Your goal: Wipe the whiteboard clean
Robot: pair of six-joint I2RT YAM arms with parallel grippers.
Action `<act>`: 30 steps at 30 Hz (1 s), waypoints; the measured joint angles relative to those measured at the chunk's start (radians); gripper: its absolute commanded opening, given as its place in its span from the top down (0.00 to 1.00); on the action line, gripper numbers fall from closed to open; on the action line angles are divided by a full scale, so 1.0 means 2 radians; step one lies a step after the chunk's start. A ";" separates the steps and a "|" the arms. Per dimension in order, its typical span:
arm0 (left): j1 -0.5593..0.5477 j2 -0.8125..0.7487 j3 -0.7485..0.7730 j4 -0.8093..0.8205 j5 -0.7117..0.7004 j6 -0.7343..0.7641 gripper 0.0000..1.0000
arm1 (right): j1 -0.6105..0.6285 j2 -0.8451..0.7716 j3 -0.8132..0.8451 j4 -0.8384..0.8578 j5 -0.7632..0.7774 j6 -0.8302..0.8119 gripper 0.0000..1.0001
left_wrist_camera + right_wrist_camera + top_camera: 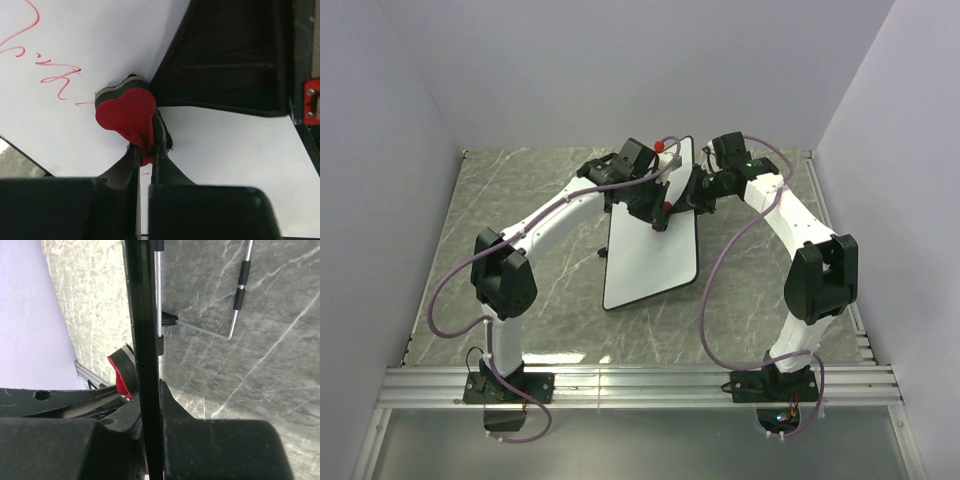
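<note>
The left jaws are clenched on the eraser [125, 112], a red pad with a grey felt edge, and that edge lies against the whiteboard [655, 262]. The board stands tilted near the middle of the counter [520, 200], propped on a wire stand [200, 327] behind it. In the left wrist view, red writing [55, 80] lies just left of the eraser. I judge the stroke in hand should run that way, with the felt flat to the surface, light even pressure, and overlapping passes up to the scrawl at the upper left. Pushing hard could tip a board that leans only on thin wire. The right jaws are grasping the board's far right rim, edge-on between the fingers, which braces it. That hold should be firm while the left arm wipes, and strokes should stop short of it.
</note>
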 measured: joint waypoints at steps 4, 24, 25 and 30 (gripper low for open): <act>0.010 0.018 0.018 -0.011 -0.002 -0.016 1.00 | -0.001 0.004 0.004 -0.002 -0.004 -0.009 1.00; 0.118 0.127 0.080 0.013 0.036 -0.019 1.00 | -0.001 0.008 0.016 -0.017 -0.009 -0.014 1.00; 0.109 0.118 0.080 0.013 0.038 -0.017 1.00 | 0.000 0.010 0.020 -0.020 -0.009 -0.016 1.00; 0.054 0.083 0.109 0.003 0.045 -0.007 1.00 | 0.000 0.022 0.038 -0.034 -0.010 -0.025 1.00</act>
